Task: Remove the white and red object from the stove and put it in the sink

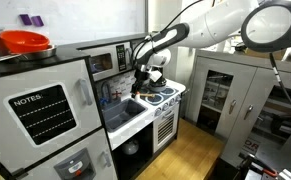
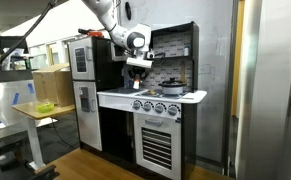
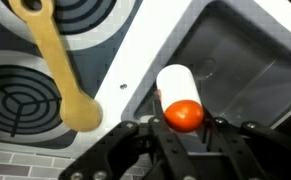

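The gripper (image 3: 183,125) is clenching the white and red object (image 3: 174,85) by its red end, holding it over the sink (image 3: 240,60), just beside the stove (image 3: 15,110) where a wooden spoon (image 3: 57,65) is lying across a burner

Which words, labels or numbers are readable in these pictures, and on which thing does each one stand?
"NOTES": white letters on the black board of the toy fridge door, in an exterior view.
Stove knobs: any markings are too small to read.
Wrist view: no text on the white and red object or the wooden spoon.
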Controlling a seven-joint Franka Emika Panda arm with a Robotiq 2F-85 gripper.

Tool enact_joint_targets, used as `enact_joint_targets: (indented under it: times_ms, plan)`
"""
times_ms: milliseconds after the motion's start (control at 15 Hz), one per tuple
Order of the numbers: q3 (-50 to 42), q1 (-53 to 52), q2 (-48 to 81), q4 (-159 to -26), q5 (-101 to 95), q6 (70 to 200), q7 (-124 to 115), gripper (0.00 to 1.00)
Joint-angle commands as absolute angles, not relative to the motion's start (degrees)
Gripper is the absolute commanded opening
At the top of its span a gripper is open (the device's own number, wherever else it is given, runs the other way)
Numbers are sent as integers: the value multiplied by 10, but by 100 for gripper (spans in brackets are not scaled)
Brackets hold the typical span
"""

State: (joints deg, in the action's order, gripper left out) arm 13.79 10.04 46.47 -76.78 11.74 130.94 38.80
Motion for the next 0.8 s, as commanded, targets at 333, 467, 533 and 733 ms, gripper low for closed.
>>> enact_joint_targets:
  times_ms: [333, 467, 533, 733]
  plan:
    - [155, 98, 339, -1014, 196, 1422, 335, 8]
    - [153, 94, 337, -1033, 196, 1472, 339, 8]
    - [152, 94, 336, -1040, 194, 1492, 337, 8]
    - [163, 106, 339, -1047, 193, 1532, 349, 8]
